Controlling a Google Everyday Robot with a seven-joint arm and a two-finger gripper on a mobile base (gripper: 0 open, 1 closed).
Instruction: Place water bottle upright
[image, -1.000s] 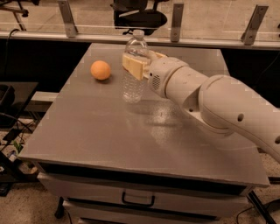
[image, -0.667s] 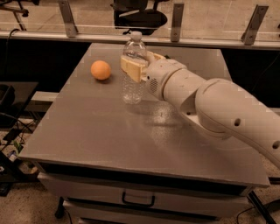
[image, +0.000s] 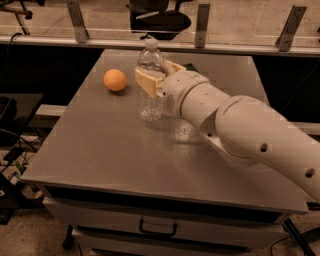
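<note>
The water bottle (image: 150, 90) is a clear ribbed plastic bottle with a white cap. It stands upright on the grey table (image: 115, 150), near the middle of the far half. My gripper (image: 154, 77) reaches in from the right on a thick white arm. Its tan fingers (image: 148, 81) are closed around the bottle's upper body, just below the neck. The bottle's base appears to rest on the tabletop. The label band is hidden behind the fingers.
An orange (image: 115, 80) lies on the table left of the bottle. A railing with metal posts (image: 202, 25) runs behind the table. A drawer with a handle (image: 157, 230) sits under the front edge. Cables lie on the floor at the left.
The arm and the bottle have shifted very slightly to the left. The bottle stays upright in the grip. The orange has not moved.
</note>
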